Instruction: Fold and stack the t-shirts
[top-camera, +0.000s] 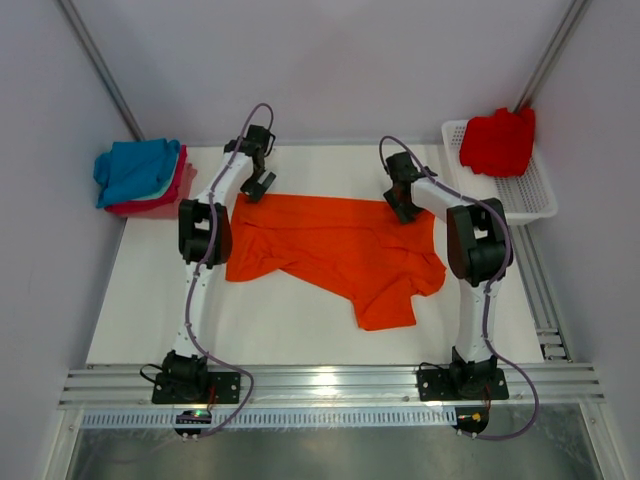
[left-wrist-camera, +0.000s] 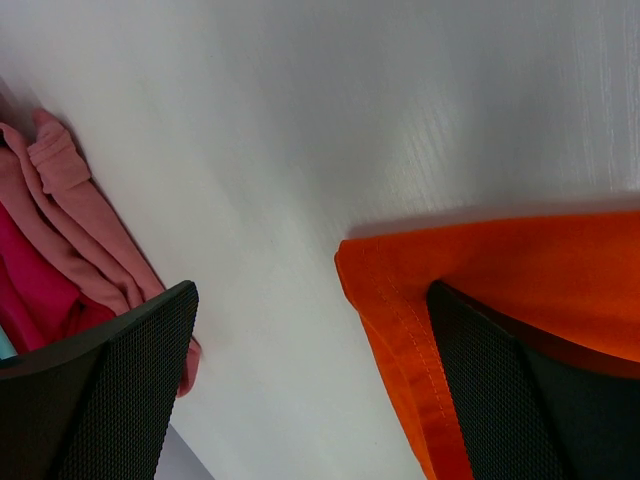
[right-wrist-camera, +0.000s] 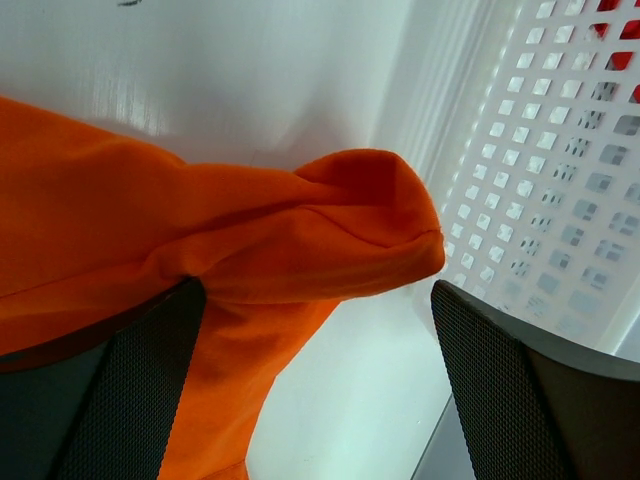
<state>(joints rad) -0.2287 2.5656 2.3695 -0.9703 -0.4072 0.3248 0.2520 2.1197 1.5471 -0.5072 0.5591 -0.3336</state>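
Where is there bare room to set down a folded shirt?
Bare table lies between the orange t-shirt and the arm bases, and in a far strip between the folded pile and the basket. Crowded: the middle, with shirt, left claw and right claw.

White table (top-camera: 300, 325) between pale walls (top-camera: 330, 60), evenly lit

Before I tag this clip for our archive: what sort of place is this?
Probably a robot lab cell, not a home: the left arm and right arm are bolted to a metal rail at a white table, bare grey panels wall it in, and an orange t-shirt lies spread.
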